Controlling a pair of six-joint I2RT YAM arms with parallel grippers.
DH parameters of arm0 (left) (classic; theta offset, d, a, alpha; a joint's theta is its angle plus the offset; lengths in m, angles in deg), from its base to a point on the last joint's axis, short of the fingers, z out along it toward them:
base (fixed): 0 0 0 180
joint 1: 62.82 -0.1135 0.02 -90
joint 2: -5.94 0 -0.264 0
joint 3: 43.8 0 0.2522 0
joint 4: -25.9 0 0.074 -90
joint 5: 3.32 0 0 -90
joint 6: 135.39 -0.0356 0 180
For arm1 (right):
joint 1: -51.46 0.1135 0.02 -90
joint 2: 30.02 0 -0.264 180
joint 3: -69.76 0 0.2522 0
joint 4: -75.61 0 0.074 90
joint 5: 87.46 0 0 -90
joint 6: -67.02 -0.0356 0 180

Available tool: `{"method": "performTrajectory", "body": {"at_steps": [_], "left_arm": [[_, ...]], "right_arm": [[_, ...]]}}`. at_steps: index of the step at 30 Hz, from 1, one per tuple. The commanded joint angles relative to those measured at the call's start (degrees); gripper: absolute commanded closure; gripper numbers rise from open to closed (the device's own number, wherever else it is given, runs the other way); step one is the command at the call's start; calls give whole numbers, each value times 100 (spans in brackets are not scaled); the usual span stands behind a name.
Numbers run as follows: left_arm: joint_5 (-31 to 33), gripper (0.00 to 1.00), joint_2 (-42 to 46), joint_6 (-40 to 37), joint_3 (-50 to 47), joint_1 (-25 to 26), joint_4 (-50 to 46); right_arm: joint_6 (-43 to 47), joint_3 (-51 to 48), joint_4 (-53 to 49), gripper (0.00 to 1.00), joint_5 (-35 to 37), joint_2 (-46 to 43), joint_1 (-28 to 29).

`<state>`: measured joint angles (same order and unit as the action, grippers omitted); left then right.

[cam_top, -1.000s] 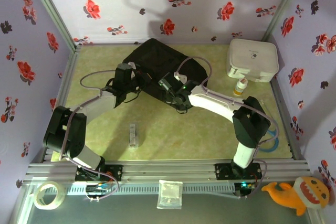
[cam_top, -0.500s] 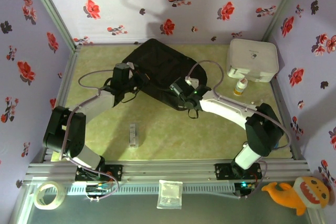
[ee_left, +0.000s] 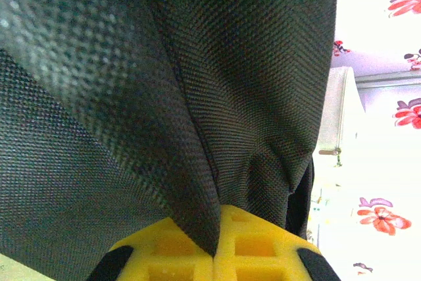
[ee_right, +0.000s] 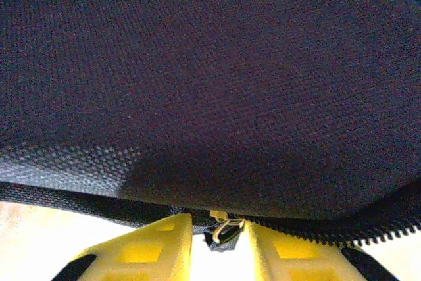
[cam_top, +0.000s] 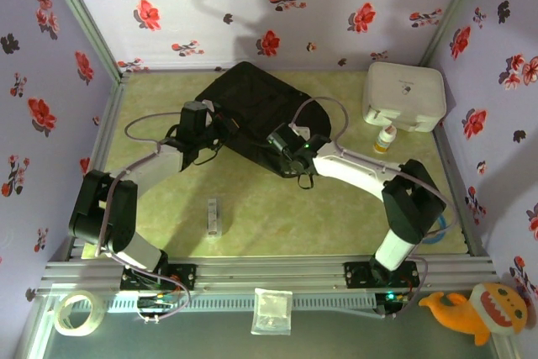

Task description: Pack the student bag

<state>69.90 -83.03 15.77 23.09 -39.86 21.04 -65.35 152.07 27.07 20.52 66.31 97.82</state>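
While the left gripper (ee_left: 214, 249) pinches a fold of coarse, woven black fabric, the slumped student bag (cam_top: 256, 107) lies to the left of the white rounded hard case (cam_top: 403, 96). The right gripper (ee_right: 220, 228) has its yellow fingers slightly apart around the small dark zip pull (ee_right: 225, 233). The limp cloth could slide out of the pinch, or the pull could slip free of the toothed zip track (ee_right: 368, 238), stalling the packing.

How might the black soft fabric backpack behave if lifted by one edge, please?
Probably floppy: the black soft fabric backpack bunches into folds between the left jaws. It likely sags rather than keeps shape, and its coarse weave should resist slipping.
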Motion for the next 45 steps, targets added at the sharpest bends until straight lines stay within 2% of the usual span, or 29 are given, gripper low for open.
{"method": "performTrajectory", "body": {"at_steps": [1,6,13,20,28,29,32,36,41,45], "left_arm": [[-159,100,156,-170,194,-33,274],[-121,100,140,-299,232,-83,136],[43,100,119,-611,199,-324,-163],[44,100,14,-811,275,-480,-335],[13,100,-548,-1500,893,-826,-739],[-8,98,-652,-1607,997,-893,-798],[-2,80,-848,-1704,1173,-1076,-956],[262,56,-621,-1487,898,-1284,-1023],[500,42,32,-1170,135,-1427,-1068],[181,36,545,-623,-450,-1395,-881]], "right_arm": [[89,224,-152,74,388,141,-21],[-75,142,-397,88,904,36,-23],[-176,-709,-265,94,1039,-666,-257],[351,-975,217,95,398,-856,-596],[1702,-233,502,100,-587,-285,-603],[1792,-190,635,100,-849,-226,-603],[1890,-11,1055,100,-1728,8,-586],[1826,340,1430,100,-2399,429,-455],[1703,877,1811,100,-2964,986,-206],[1639,1252,2015,100,-3281,1323,-77]]}}
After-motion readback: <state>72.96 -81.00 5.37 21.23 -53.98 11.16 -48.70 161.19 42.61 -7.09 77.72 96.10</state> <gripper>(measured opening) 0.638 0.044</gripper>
